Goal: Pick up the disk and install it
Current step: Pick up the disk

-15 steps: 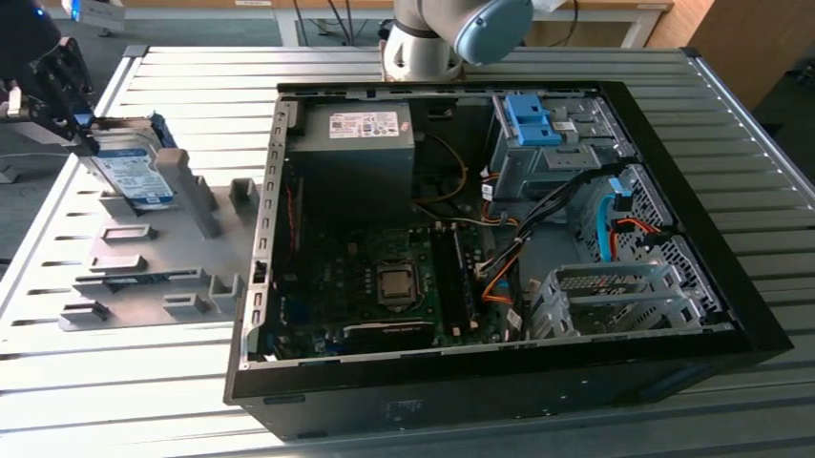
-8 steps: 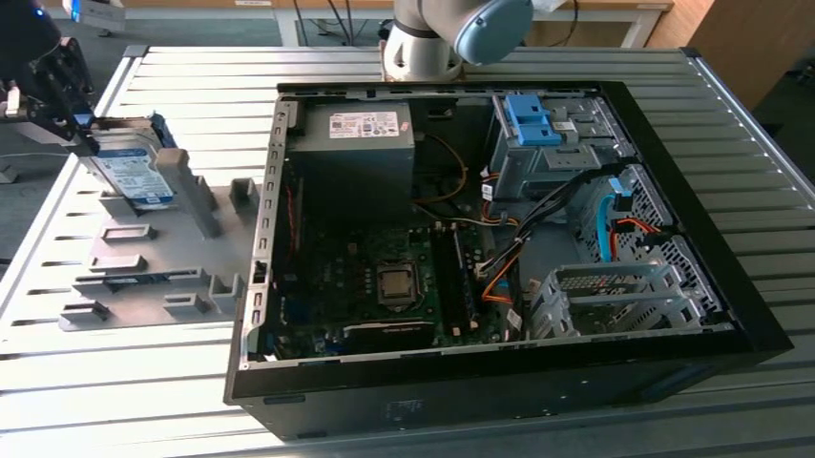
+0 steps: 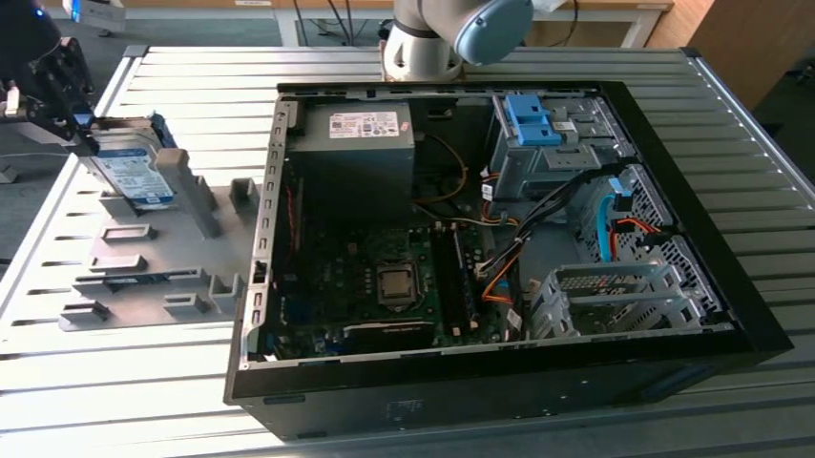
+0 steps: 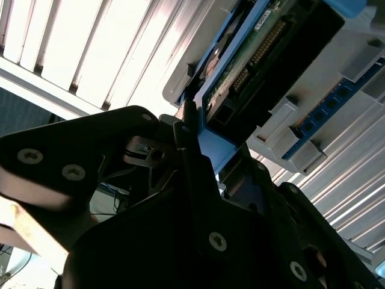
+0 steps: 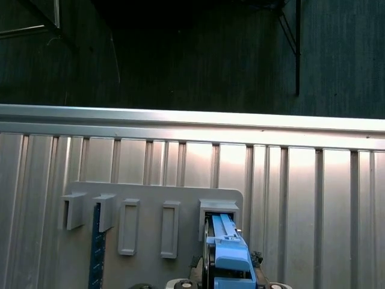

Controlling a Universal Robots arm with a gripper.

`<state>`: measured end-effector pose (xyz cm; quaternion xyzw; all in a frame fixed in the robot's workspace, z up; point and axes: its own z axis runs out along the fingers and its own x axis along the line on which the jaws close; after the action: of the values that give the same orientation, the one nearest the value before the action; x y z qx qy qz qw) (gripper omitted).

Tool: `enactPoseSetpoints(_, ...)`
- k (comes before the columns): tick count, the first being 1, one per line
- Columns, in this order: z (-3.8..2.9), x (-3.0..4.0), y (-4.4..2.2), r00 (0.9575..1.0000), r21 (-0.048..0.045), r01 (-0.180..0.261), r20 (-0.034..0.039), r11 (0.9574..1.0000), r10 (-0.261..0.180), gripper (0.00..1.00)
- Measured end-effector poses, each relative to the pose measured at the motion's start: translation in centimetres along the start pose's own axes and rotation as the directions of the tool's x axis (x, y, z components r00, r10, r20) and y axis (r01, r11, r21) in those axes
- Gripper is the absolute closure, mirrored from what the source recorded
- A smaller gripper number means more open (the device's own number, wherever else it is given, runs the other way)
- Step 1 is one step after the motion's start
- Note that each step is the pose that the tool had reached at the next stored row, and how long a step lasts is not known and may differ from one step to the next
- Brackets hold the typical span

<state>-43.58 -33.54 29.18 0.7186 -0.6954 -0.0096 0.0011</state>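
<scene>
gripper [image 4: 216,150]: fingers [image 4: 191,150] part open, about to clamp the disk [image 4: 258,54] by its blue caddy end | place: disk body runs beyond the fingertips, standing on edge in the grey holder [image 3: 140,258] slot | advice: draw straight along the slot, grip square, else caddy may bind | look: silver, white-and-blue label, blue frame

the disk [image 3: 134,176] has a white-and-blue label and bright blue frame; the rack [image 3: 153,286] is pale grey.
</scene>
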Motion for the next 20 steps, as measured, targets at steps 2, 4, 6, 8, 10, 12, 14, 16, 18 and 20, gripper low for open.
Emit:
enactPoseSetpoints(2, 0.0, 0.0, 0.0, 1.0, 0.0, 0.0, -0.0001, 1.0, 0.0, 0.63)
enactPoseSetpoints(4, 0.0, 0.0, 0.0, 1.0, 0.0, 0.0, -0.0001, 1.0, 0.0, 0.63)
enactPoseSetpoints(6, 0.0, 0.0, 0.0, 1.0, 0.0, 0.0, 0.0, 1.0, 0.0, 0.63)
enactPoseSetpoints(8, 0.0, 0.0, 0.0, 1.0, 0.0, 0.0, 0.0, 1.0, 0.0, 0.63)
enactPoseSetpoints(10, 0.0, 0.0, 0.0, 1.0, 0.0, -0.004, 0.0, 1.0, 0.004, 0.63)
enactPoseSetpoints(12, 0.0, 0.0, 0.0, 0.9998, 0.0003, -0.021, 0.0002, 0.9998, 0.021, 0.63)
enactPoseSetpoints(14, 0.0, 0.0, 0.0, 0.9986, 0.0006, -0.053, 0.0007, 0.9986, 0.053, 0.63)
enactPoseSetpoints(16, 0.0, 0.0, 0.0, 0.9982, 0.0008, -0.061, 0.0009, 0.9982, 0.061, 0.63)
enactPoseSetpoints(18, 0.0, 0.0, 0.0, 0.9981, 0.0007, -0.062, 0.0009, 0.9981, 0.062, 0.63)
enactPoseSetpoints(20, 0.0, 0.0, 0.0, 0.9988, 0.0005, -0.048, 0.0008, 0.9988, 0.048, 0.63)
